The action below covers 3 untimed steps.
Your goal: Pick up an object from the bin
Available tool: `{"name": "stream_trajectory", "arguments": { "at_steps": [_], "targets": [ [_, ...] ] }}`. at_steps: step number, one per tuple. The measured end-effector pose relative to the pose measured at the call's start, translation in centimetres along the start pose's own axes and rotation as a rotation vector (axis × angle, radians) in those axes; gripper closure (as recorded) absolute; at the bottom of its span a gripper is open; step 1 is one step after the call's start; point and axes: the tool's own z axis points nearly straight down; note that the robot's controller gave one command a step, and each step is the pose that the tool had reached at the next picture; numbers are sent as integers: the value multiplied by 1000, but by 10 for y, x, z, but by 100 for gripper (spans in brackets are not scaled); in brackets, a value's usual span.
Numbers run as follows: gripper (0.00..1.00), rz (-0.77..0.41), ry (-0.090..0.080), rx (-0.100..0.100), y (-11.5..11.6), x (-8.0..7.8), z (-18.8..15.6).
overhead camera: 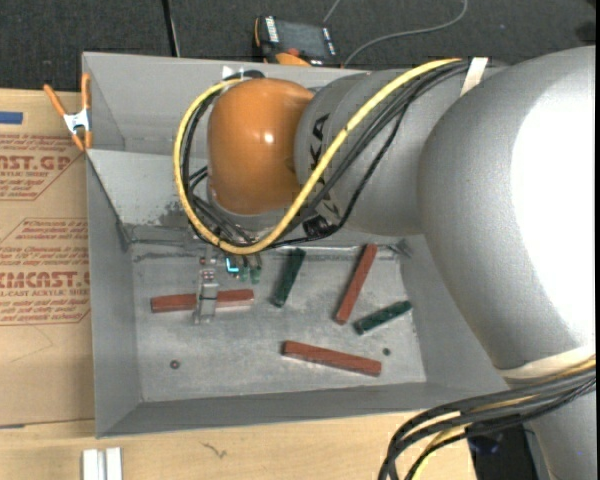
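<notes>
My gripper (208, 303) reaches down under the orange wrist cover to the left part of the bin floor. Its fingers straddle a flat red-brown stick (175, 303) that lies left to right, and the stick's two ends show on either side of the fingers. The fingers sit close against the stick. Just right of the gripper, a dark green stick (286, 277) lies nearly upright in the view.
A second red-brown stick (354, 284) leans diagonally at the right. Below it lies a short dark green stick (382, 316). A long red-brown stick (331, 358) rests near the front wall. The big arm covers the bin's right and back.
</notes>
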Motion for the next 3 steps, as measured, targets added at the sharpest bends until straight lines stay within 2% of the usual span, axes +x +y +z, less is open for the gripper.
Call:
{"name": "stream_trajectory", "arguments": {
  "at_steps": [1, 2, 3],
  "targets": [
    [0, -409, -3, 2, -34, -5, 76],
    [100, -410, -8, -1, -32, -6, 73],
    [100, -406, -18, 1, -38, -3, -82]
  ]
}}
